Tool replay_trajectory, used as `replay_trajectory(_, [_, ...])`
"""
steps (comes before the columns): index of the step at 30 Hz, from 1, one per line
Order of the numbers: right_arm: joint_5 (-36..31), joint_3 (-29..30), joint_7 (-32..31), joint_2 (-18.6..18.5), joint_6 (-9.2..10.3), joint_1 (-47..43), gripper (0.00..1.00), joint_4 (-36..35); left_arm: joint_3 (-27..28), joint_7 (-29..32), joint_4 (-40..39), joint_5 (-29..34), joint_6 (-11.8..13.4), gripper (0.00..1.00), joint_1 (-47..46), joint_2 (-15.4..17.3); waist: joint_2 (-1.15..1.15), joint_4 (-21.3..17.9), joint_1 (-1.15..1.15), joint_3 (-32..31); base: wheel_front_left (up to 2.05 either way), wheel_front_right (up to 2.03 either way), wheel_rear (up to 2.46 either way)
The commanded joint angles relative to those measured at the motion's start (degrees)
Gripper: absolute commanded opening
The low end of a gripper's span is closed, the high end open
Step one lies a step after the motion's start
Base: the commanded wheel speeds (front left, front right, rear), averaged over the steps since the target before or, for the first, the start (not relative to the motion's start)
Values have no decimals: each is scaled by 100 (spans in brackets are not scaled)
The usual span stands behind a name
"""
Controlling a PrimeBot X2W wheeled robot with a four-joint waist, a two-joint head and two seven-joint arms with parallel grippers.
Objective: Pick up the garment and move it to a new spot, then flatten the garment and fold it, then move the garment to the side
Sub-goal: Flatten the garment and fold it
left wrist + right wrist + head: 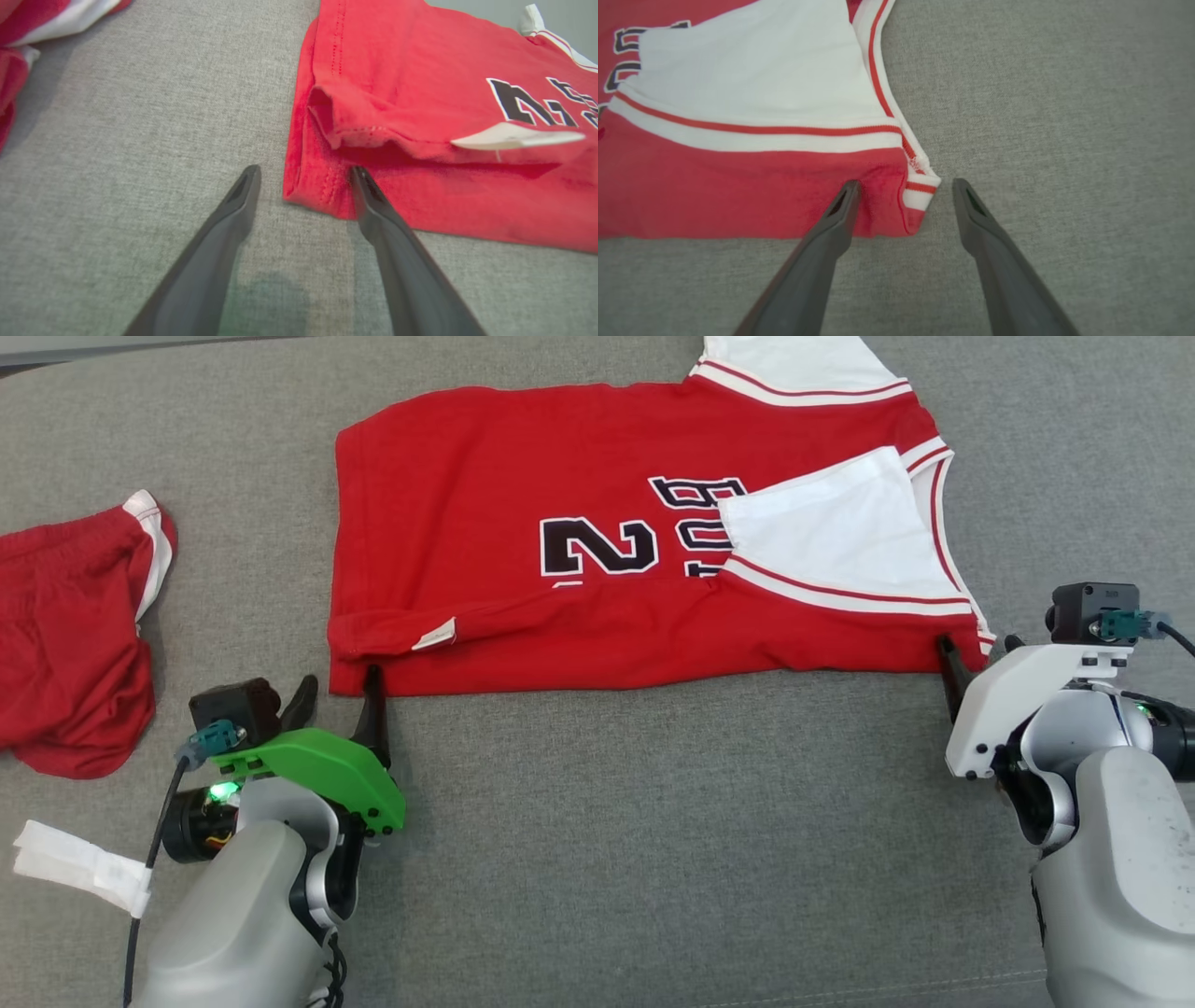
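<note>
Red jersey [485,504] lying folded flat on grey cushion [653,821].

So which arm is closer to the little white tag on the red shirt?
Left. The left end effector is at the shirt's near corner, just beside the tag. The right end effector is at the shirt's other near corner, far from the tag.
</note>
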State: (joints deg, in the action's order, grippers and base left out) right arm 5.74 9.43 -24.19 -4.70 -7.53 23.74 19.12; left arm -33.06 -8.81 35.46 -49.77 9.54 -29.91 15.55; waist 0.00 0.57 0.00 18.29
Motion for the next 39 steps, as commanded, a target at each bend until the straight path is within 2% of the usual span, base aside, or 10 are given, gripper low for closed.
replay_trajectory(1, [-91,36,-6,15,8,85,100,112,-22,80,96,34,34,100,-86,-4,0,7,0,44,0,0,0])
replay_trajectory(7, [-141,27,-105,115,8,164,100,529,-98,421,403,-77,-24,100,-215,-58,0,-7,0,92,0,0,0])
replay_trajectory(8, [-116,-3,-105,127,8,167,46,580,-121,477,449,-93,-59,42,-215,-71,0,-10,0,87,0,0,0])
replay_trajectory(9, [-87,-41,-71,136,7,176,0,628,-139,514,500,-123,-106,0,-208,-87,0,-16,0,76,0,0,0])
replay_trajectory(20, [184,175,-79,-52,11,-464,0,-183,-144,464,169,-379,-436,0,559,8,0,32,0,-467,0,0,0])
replay_trajectory(32, [517,406,-904,130,12,-2061,0,-1770,-144,840,-1448,-543,169,0,1831,625,0,20,0,-817,0,0,0])
replay_trajectory(34, [579,399,-979,154,11,-2224,0,-1840,-127,909,-1659,-588,241,32,1986,699,0,14,0,-804,0,0,0])
replay_trajectory(35, [588,388,-1001,163,11,-2270,46,-1863,-122,931,-1723,-597,273,100,2035,731,0,11,0,-795,0,0,0])
replay_trajectory(36, [607,397,-985,163,11,-2287,100,-1894,-108,955,-1795,-620,306,100,2084,751,0,6,0,-783,0,0,0])
replay_trajectory(39, [583,379,-897,173,9,-2188,100,-1915,-62,970,-1952,-636,373,100,2109,795,0,2,0,-759,0,0,0])
